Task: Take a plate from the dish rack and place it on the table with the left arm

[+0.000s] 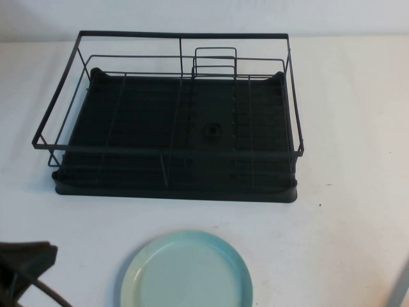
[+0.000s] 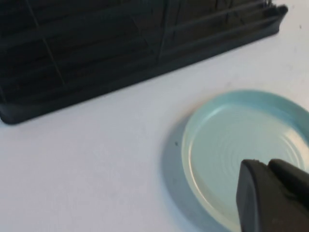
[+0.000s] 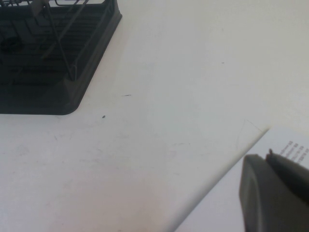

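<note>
At the near left corner of the high view the left arm (image 1: 22,272) sits low over the table (image 1: 358,128), and the left gripper (image 2: 273,198) hangs above the near edge of the plate (image 1: 186,272), apart from it, its opening impossible to tell; the plate lies flat on the table just in front of the dish rack (image 1: 172,118); at far right the right gripper (image 3: 275,193) hovers over a printed sheet (image 3: 289,150), its opening likewise unclear.
</note>
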Controlling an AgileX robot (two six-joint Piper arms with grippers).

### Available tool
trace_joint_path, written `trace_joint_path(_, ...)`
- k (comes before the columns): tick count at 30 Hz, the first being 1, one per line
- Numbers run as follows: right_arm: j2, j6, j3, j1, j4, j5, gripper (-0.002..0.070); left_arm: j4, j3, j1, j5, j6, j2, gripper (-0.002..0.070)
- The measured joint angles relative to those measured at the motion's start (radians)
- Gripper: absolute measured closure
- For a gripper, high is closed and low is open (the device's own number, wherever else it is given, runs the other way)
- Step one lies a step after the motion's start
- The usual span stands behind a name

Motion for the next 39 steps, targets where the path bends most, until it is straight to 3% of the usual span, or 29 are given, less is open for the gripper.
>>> trace_joint_path(4,0.0,0.0,0.0,0.0,0.0,0.0,0.0696,0.036,0.0,0.0,0.092,-0.019,-0.02,0.0676)
trace_joint_path(10,0.0,0.0,0.0,0.0,0.0,0.0,0.0696,0.149,0.011,0.0,0.153,-0.212,-0.062,0.0676)
trace_joint_path(13,0.0,0.0,0.0,0.0,0.0,0.0,0.0696,0.168,0.075,0.0,0.017,-0.237,-0.106,0.0676)
trace_joint_path(20,0.0,0.0,0.0,0.0,0.0,0.0,0.0696,0.167,0.414,0.0,-0.554,-0.261,-0.317,0.0676)
trace_joint_path(25,0.0,0.0,0.0,0.0,0.0,0.0,0.0696,0.171,0.612,0.006,-0.772,-0.305,-0.477,0.0676)
trace_joint_path(32,0.0,0.0,0.0,0.0,0.0,0.0,0.0696,0.373,0.638,0.08,-0.588,-0.572,-0.587,0.0676)
trace_joint_path(39,0.0,0.0,0.0,0.0,0.012,0.0,0.0696,0.426,0.639,0.043,-0.512,-0.601,-0.587,0.0676)
